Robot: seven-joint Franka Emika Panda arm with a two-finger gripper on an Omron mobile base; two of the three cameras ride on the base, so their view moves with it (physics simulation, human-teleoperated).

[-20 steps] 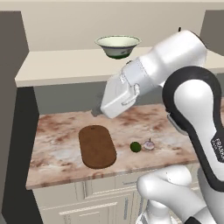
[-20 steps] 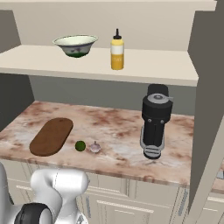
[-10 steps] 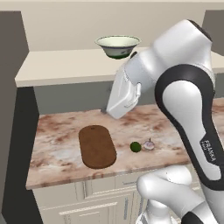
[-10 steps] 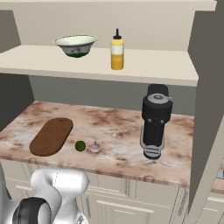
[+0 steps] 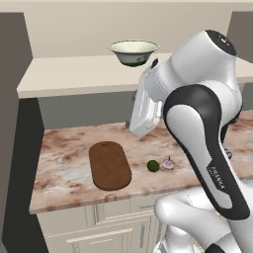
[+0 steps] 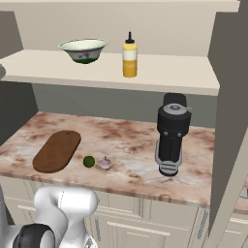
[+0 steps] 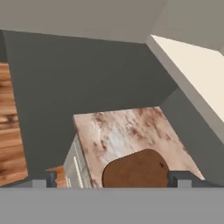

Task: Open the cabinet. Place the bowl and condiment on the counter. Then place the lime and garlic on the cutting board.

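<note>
The cabinet stands open, its door [image 6: 228, 111] swung out at the right. On its cream shelf [image 6: 169, 73] stand the bowl [image 6: 83, 49] and the yellow condiment [image 6: 129, 55]. The bowl [image 5: 133, 52] is up behind my arm. My gripper [image 5: 132, 129] hangs below shelf height, over the counter [image 5: 64, 163], pointing down and left above the cutting board [image 5: 109, 165]. In the hand view my gripper [image 7: 113, 179] is open and holds nothing, with the cutting board [image 7: 138, 168] beyond it. The lime [image 5: 153, 165] and garlic [image 5: 168, 163] lie side by side on the counter, right of the board.
A dark blender-like appliance [image 6: 170, 133] stands on the counter at the right. The other open door is a grey panel [image 5: 10, 123] at the far left. Cream drawer fronts [image 5: 118, 217] run under the counter edge. Wooden floor [image 7: 11, 127] lies beyond the counter's end.
My arm's elbow has moved left and slightly lower, and the hand has swung slightly right and stands more upright. The things on the shelf and counter have stayed put.
</note>
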